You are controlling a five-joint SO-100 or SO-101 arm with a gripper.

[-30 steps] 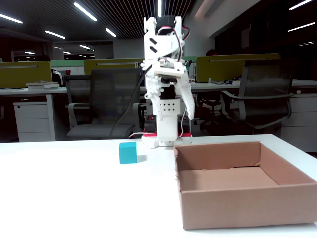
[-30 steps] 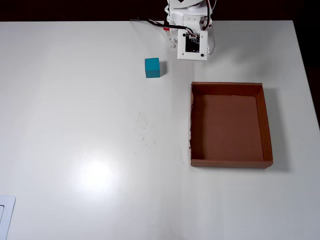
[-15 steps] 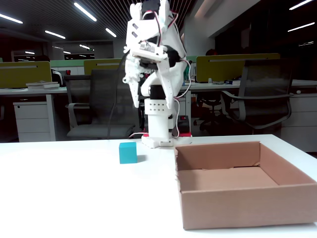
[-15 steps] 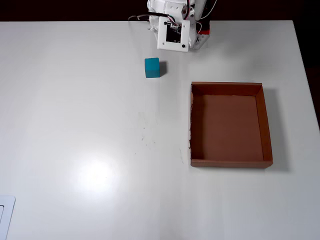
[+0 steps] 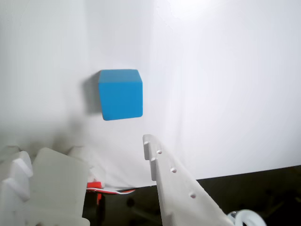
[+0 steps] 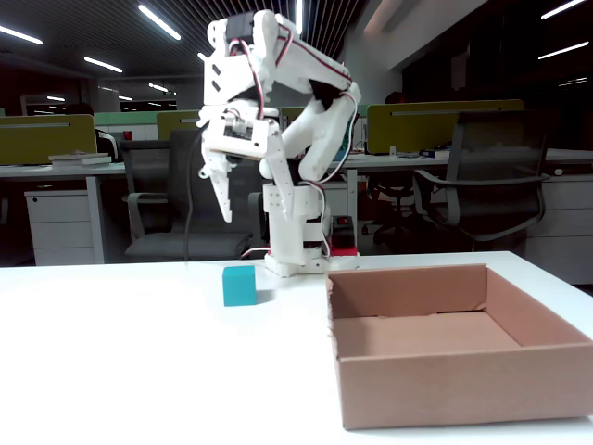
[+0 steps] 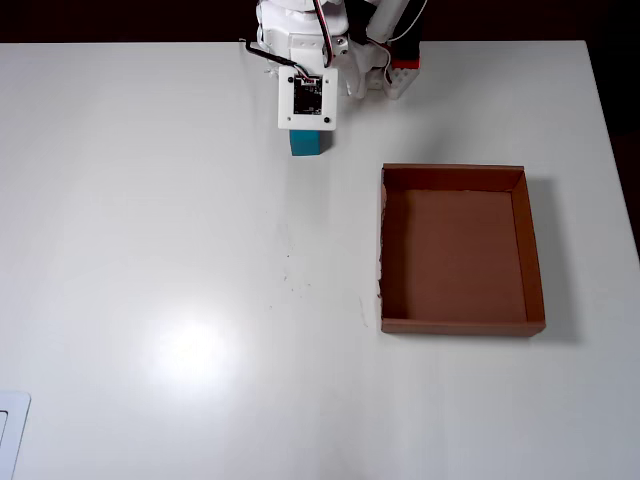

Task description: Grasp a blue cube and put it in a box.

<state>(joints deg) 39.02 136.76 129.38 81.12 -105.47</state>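
Blue cube: a small solid block with plain matte teal-blue faces and slightly softened edges; it sits flat on the table, outside the box.
Cube position: in the fixed view it rests to the left of the box and in front of the arm's base; in the overhead view only its near part shows, the rest covered by the wrist above it.
Box: a wide, shallow tray of brown cardboard with low walls, no lid and a rough edge on the left wall; nothing lies inside it in the overhead view.
Gripper: white plastic, raised well above the table in the fixed view, apart from the cube.
Fingers: spread apart with nothing between them; in the wrist view 1 finger is a long flat bar with small round holes, the other a broad ridged piece.
Table: smooth, glossy white surface with a bright lamp reflection.
Arm: white printed shell with red and black wires.
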